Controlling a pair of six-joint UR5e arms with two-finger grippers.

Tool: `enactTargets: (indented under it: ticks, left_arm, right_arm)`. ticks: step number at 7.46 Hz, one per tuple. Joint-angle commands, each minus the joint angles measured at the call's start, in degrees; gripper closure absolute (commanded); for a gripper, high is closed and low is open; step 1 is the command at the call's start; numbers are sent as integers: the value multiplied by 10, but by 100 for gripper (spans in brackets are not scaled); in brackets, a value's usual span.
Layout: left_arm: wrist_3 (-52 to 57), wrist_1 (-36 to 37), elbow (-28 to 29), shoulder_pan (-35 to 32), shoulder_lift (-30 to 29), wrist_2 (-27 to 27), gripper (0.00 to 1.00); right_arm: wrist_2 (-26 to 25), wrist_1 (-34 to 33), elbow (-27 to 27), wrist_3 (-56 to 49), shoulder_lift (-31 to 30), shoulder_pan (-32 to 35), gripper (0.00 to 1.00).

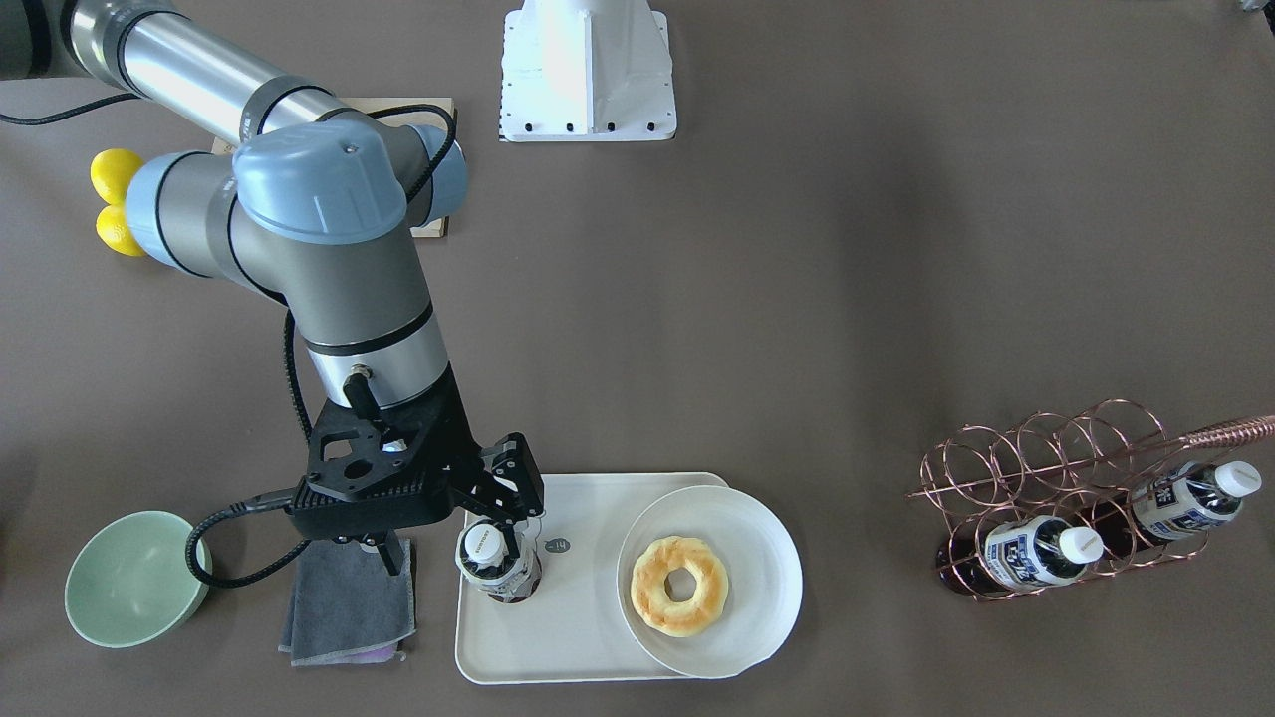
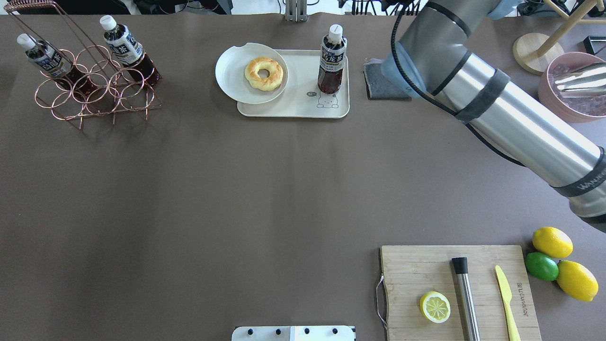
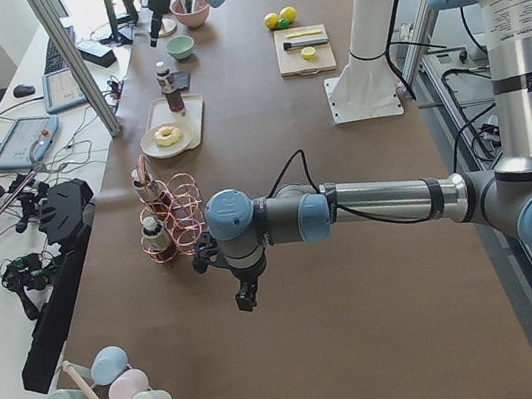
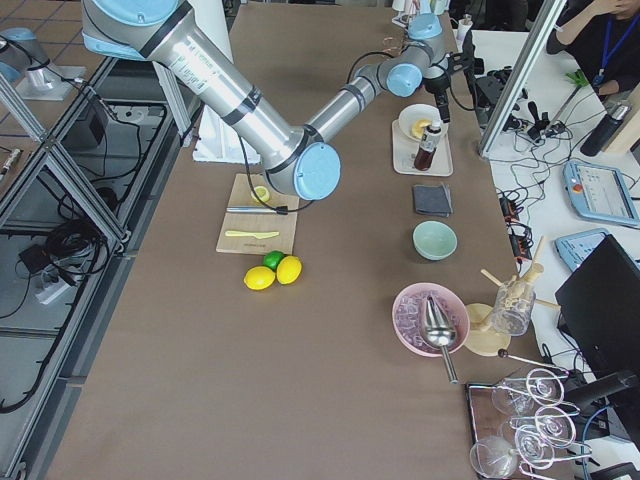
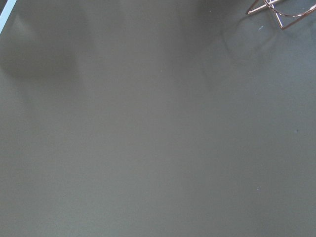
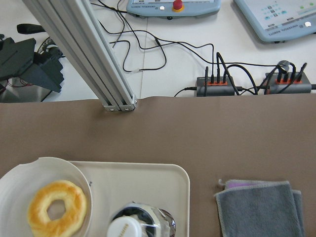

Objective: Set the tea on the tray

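Tea (image 2: 331, 59) is down: upright on the tray (image 2: 293, 110), at the end on the robot's right, base just beyond the bear drawing (image 2: 326, 99), white cap on. Right gripper (image 1: 501, 526) hangs tilted above the cap with its jaws apart, not touching the bottle; both side views show a gap between the gripper and the cap. Left gripper (image 3: 247, 294) shows only in the left side view, pointing down over bare worktop (image 2: 236, 189) near the copper wire rack (image 2: 94, 90); can't tell whether it's apart or together. The round plate (image 2: 232, 76) with the doughnut (image 2: 264, 73) overlaps the tray's other end. Two more bottles (image 2: 45, 59) (image 2: 128, 49) sit tilted in the rack. A grey cloth (image 2: 381, 85) lies just beside the tray on the tea's side.
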Motion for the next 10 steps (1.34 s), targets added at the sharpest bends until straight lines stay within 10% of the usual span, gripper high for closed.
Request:
enactTargets:
  ticks: [1, 5, 10]
  left_arm:
    - [0, 0, 4, 0, 0, 0, 2]
    - [0, 0, 6, 0, 1, 0, 2]
    - [1, 0, 6, 0, 2, 0, 2]
  right_arm:
    - [58, -60, 142, -5, -162, 25, 0]
    - [59, -53, 266, -23, -401, 54, 0]
    - [144, -59, 181, -488, -583, 250, 0]
